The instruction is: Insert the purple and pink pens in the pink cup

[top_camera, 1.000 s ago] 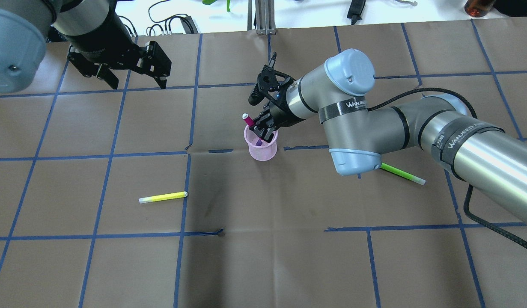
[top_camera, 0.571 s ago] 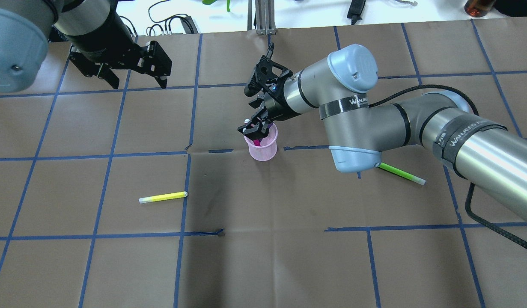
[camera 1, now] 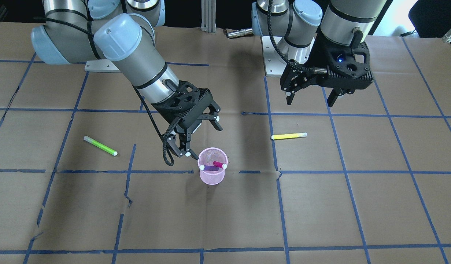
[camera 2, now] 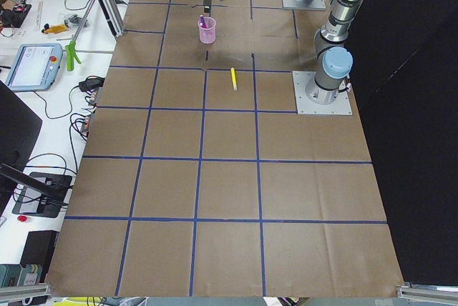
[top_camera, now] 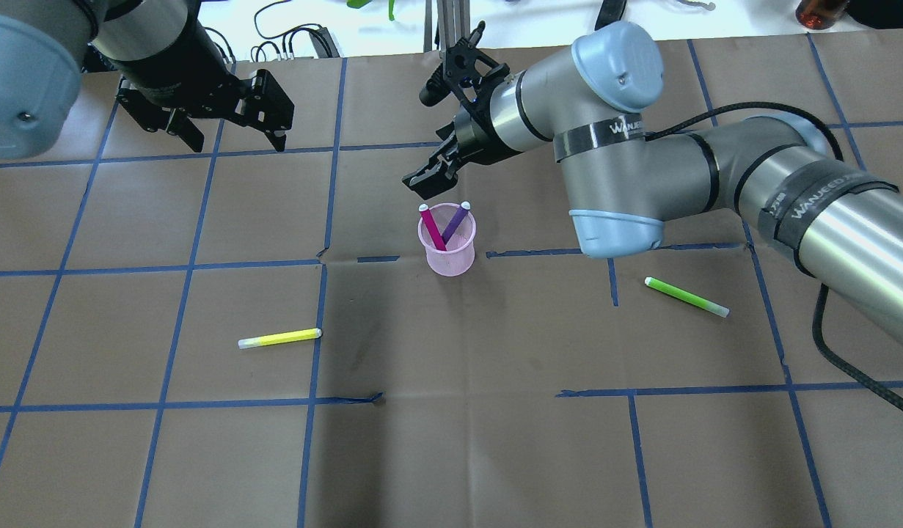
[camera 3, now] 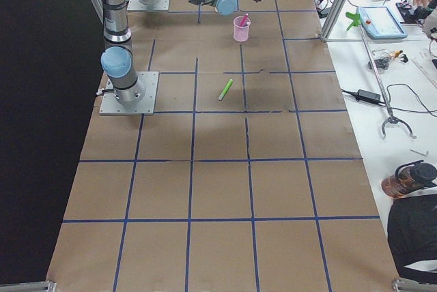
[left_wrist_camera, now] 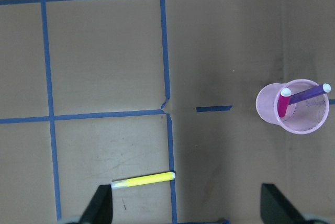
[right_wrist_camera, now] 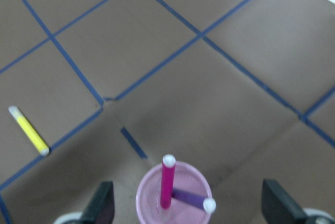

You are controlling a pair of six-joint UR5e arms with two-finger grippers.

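Observation:
The pink mesh cup [top_camera: 449, 257] stands upright near the table's middle. The pink pen [top_camera: 430, 224] and the purple pen [top_camera: 457, 220] both stand inside it, leaning apart in a V, white tips up. My right gripper [top_camera: 430, 167] is open and empty, just behind and above the cup; in the front view it [camera 1: 203, 141] hangs beside the cup [camera 1: 211, 178]. My left gripper [top_camera: 237, 143] is open and empty, far to the left. The right wrist view looks down on the cup [right_wrist_camera: 152, 203] with the pink pen [right_wrist_camera: 167, 182] and the purple pen [right_wrist_camera: 191, 199].
A yellow pen [top_camera: 279, 338] lies on the brown paper left of the cup, in front of it. A green pen [top_camera: 686, 296] lies to the cup's right, under the right arm. Blue tape lines grid the table. Cables and tools lie beyond the far edge.
My right gripper lowered the pink pen into the cup, opened and let it go, then lifted up and back. The left arm has not moved.

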